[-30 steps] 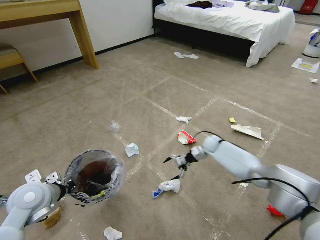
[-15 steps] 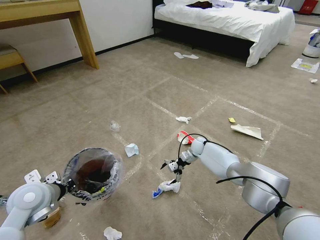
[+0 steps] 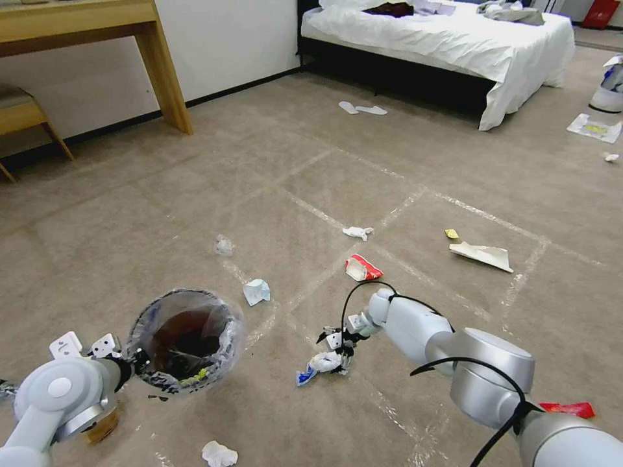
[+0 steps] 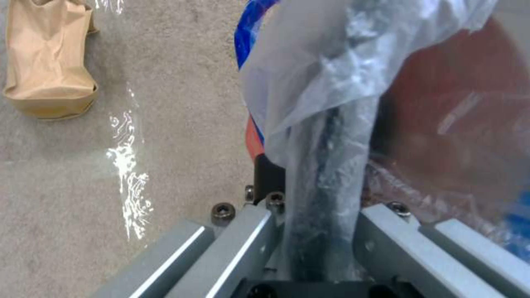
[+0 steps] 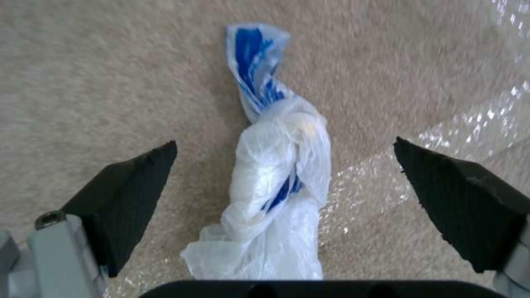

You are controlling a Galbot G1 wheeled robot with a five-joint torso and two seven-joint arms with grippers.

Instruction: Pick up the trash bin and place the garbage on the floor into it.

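The trash bin (image 3: 185,340) is held above the floor (image 3: 272,181) by its bagged rim, clamped in the left end effector (image 4: 326,231). The right end effector (image 5: 284,186) is spread wide, straddling a twisted white-and-blue plastic wrapper (image 5: 276,182) lying on the carpet.

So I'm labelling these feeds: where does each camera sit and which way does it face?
Head view: looks forward and down at the floor; both arms show, trash bin on the left.
Left wrist view: at the left gripper, shut on the bin's rim.
Right wrist view: straight down between open fingers at a white-and-blue plastic wad.
Shared: the wad lies under the right gripper in the head view too.
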